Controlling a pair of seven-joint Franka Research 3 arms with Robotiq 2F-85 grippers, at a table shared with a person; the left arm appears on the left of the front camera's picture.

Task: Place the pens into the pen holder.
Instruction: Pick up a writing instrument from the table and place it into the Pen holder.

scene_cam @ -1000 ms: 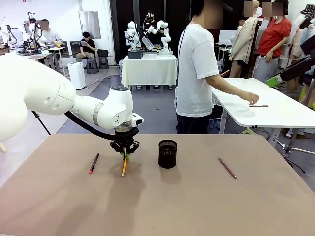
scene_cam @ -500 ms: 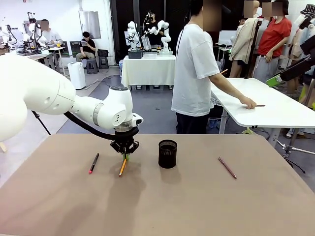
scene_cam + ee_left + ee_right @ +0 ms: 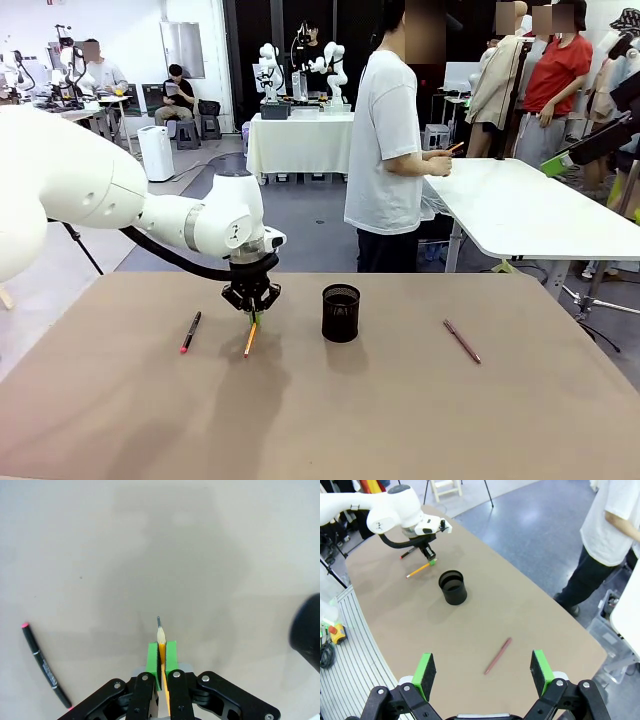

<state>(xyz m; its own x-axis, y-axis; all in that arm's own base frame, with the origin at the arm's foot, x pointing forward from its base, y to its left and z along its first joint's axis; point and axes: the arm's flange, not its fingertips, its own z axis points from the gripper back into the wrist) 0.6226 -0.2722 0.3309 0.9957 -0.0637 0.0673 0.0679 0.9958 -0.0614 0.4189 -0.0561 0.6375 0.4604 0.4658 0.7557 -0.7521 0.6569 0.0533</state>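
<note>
My left gripper (image 3: 252,314) is shut on the upper end of the yellow-orange pencil (image 3: 250,340), which slants down toward the tabletop. Left wrist view: the pencil (image 3: 160,639) sits between the green pads (image 3: 153,663), its tip pointing past them. The black pen with a pink end (image 3: 190,332) lies left of it. The black mesh pen holder (image 3: 340,312) stands upright to the right of this gripper. A dark red pen (image 3: 461,341) lies at the right. My right gripper (image 3: 483,672) hangs open high above the table, well to the right of the dark red pen (image 3: 498,656).
The brown table (image 3: 330,420) has bare room in front and between the things. A person in a white shirt (image 3: 385,140) stands beyond the far edge, beside a white side table (image 3: 540,215). The right wrist view shows the table's rounded edge (image 3: 367,630).
My left gripper has finished closing on the pencil and risen slightly, tilting the pencil off the table. The person has drawn a hand back from the white side table.
</note>
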